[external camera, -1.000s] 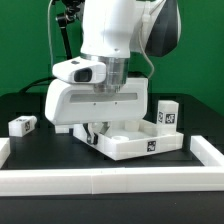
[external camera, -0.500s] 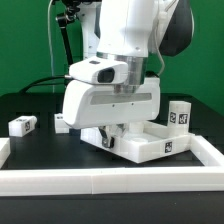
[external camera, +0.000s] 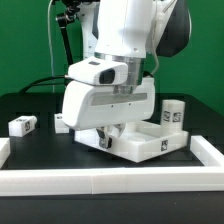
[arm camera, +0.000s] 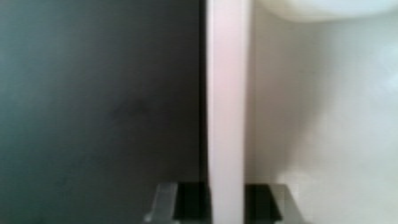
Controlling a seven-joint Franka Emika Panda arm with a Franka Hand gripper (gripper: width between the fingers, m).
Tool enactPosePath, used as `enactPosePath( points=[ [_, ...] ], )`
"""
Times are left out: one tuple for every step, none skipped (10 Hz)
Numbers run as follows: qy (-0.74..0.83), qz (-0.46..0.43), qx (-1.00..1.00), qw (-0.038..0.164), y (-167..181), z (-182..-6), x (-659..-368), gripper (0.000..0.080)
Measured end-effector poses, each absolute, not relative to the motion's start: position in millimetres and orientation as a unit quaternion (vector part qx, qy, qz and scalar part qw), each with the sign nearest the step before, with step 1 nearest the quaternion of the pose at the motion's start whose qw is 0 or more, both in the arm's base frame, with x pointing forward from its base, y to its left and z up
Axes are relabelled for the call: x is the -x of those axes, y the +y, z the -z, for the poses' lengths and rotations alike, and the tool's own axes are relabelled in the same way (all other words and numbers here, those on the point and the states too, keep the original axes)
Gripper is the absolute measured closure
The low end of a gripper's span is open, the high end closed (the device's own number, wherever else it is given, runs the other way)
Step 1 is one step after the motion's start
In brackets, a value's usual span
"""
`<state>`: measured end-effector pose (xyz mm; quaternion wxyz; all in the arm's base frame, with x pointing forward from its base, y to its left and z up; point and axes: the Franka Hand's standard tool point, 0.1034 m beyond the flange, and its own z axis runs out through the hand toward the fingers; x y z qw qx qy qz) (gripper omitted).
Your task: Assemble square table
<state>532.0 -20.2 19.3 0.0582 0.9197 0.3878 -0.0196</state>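
1. White plastic fills the frame: the square tabletop [external camera: 150, 143] sits with its rimmed side up on the black surface [external camera: 30, 105], right of centre and near the long border wall [external camera: 100, 180] that runs along the front edge.
2. The robot arm [external camera: 120, 40] bends low over the tabletop's left end, with its hand [external camera: 112, 131] clenched on the raised rim.
3. Seen from the wrist, the rim [arm camera: 228, 90] runs straight between the two fingers [arm camera: 178, 200]. The dark surface lies to one side of it and the pale inside of the tabletop to the other.
4. A black-and-white tag [external camera: 160, 148] faces the camera on the tabletop's near side wall.
5. An upright leg [external camera: 174, 113] stands at the far right, in the tabletop's far corner, with a tag on its front face.
6. A lying leg [external camera: 22, 124] rests on its side at the far left of the surface, well apart from the tabletop.
7. A small block [external camera: 62, 122], white and tagged, sits just left of the arm's body. It is partly hidden behind the arm, and its shape cannot be made out fully.
8. At the right end the border wall turns a corner and runs away from the camera, passing close to the tabletop's right side.
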Motion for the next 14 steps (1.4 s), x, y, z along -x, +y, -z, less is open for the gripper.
enactPosePath(
  points=[
    [0.407, 0.022, -0.911, 0.060, -22, -19.2, -532, 0.0738],
    [0.445, 0.028, -0.893, 0.063, -24, -19.2, -532, 0.0738],
    [0.480, 0.033, -0.874, 0.066, -27, -19.1, -532, 0.0738],
    [0.510, 0.038, -0.856, 0.069, -29, -19.1, -532, 0.0738],
    [0.540, 0.045, -0.837, 0.071, -29, -19.1, -532, 0.0738],
    [0.566, 0.053, -0.819, 0.074, -21, -19.8, -539, 0.0738],
    [0.561, 0.052, -0.823, 0.073, -13, -19.9, -546, 0.0738],
    [0.568, 0.050, -0.818, 0.074, -5, -20.0, -552, 0.0738],
    [0.572, 0.050, -0.816, 0.072, 2, -19.6, -556, 0.0738],
    [0.573, 0.047, -0.815, 0.072, 5, -19.8, -559, 0.0738],
    [0.571, 0.049, -0.816, 0.072, 2, -18.9, -558, 0.0738],
    [0.569, 0.049, -0.818, 0.072, 2, -18.6, -557, 0.0738],
    [0.569, 0.049, -0.818, 0.072, 1, -18.3, -557, 0.0738],
    [0.568, 0.049, -0.818, 0.072, 1, -18.1, -557, 0.0738]
  ],
)
